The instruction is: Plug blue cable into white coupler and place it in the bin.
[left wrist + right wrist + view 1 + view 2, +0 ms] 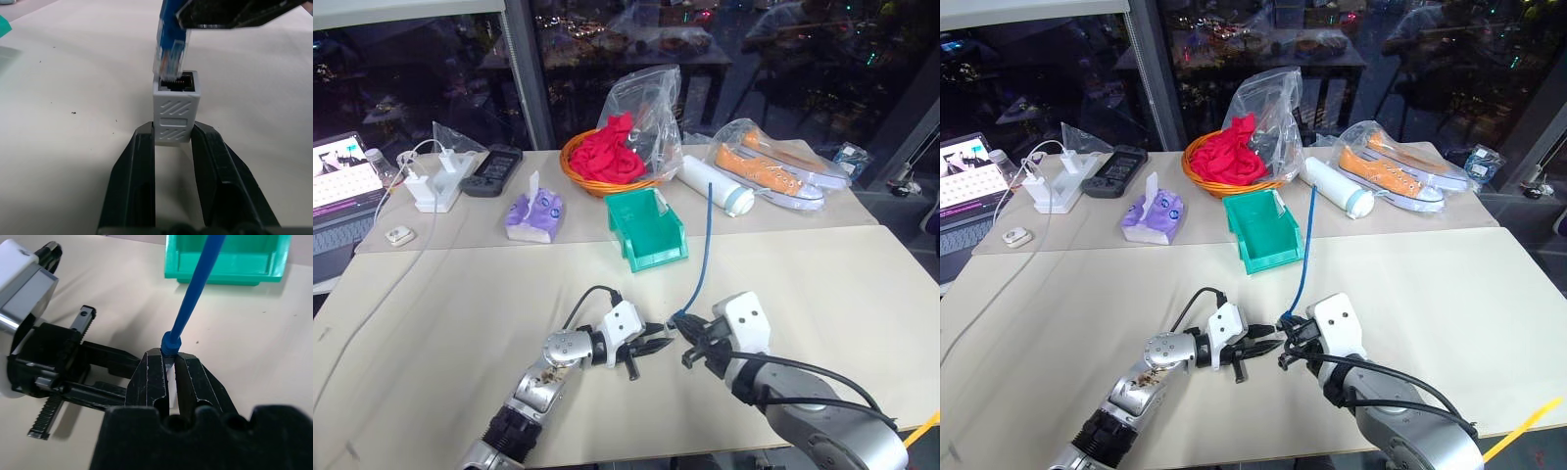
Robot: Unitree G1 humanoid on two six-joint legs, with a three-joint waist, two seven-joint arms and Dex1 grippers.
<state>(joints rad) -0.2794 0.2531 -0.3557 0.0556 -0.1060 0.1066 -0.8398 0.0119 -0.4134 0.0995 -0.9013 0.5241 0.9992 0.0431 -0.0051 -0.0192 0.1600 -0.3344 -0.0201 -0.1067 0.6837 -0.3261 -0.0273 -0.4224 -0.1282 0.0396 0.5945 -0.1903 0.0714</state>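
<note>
The white coupler (175, 110) stands with its socket facing up in the left wrist view, and my left gripper (656, 344) is shut on its lower half. My right gripper (684, 336) is shut on the plug end of the blue cable (703, 257), close to the left gripper above the near table. The clear plug (170, 58) hangs tilted at the socket's rim, with its tip at the opening. From the plug the cable rises away toward the back of the table. The teal bin (646, 228) stands empty beyond both grippers.
Behind the bin are an orange basket with red cloth (607, 162), a white tube (715, 184) and bagged orange shoes (769, 168). A purple tissue pack (534, 213), white chargers (435, 186), a black device (491, 169) and a laptop (342, 181) sit at the back left.
</note>
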